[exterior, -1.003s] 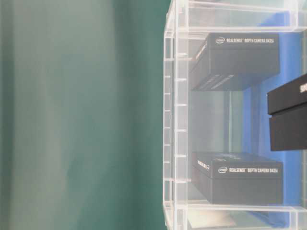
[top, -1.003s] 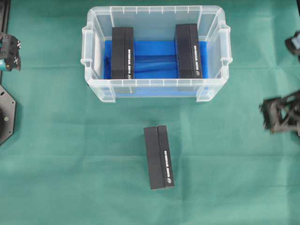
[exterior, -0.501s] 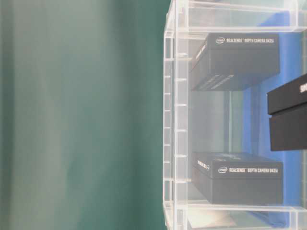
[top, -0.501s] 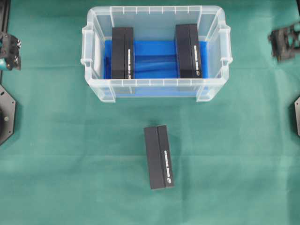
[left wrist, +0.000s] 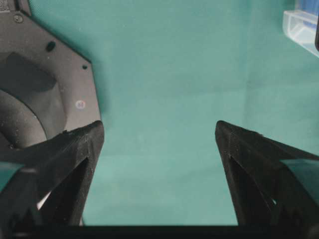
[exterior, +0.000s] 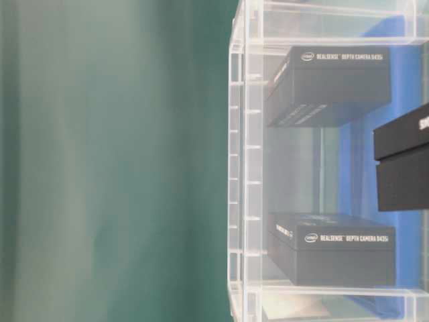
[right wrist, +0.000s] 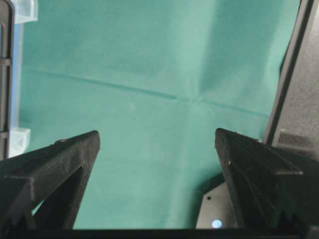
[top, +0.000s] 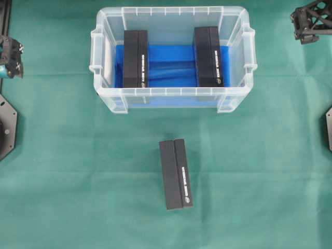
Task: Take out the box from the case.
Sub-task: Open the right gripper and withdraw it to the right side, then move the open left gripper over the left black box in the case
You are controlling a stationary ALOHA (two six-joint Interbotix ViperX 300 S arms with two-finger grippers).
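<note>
The case (top: 171,95), a clear plastic bin lined with blue cloth, stands at the back middle of the green table. Two black boxes stand inside it, one at the left (top: 135,58) and one at the right (top: 208,56). A third black box (top: 175,173) lies on the cloth in front of the case. My left gripper (top: 11,58) hangs at the far left edge, open and empty (left wrist: 159,132). My right gripper (top: 307,23) is at the back right corner, clear of the case, and it too is open and empty (right wrist: 157,137).
Black arm base plates sit at the left edge (top: 6,127) and the right edge (top: 329,127). The table-level view shows the case wall (exterior: 244,168) with both inner boxes behind it. A case corner (left wrist: 301,27) shows far off in the left wrist view.
My right gripper has swung from the right middle of the table up to the back right corner. The left gripper, the case and the boxes have not moved.
</note>
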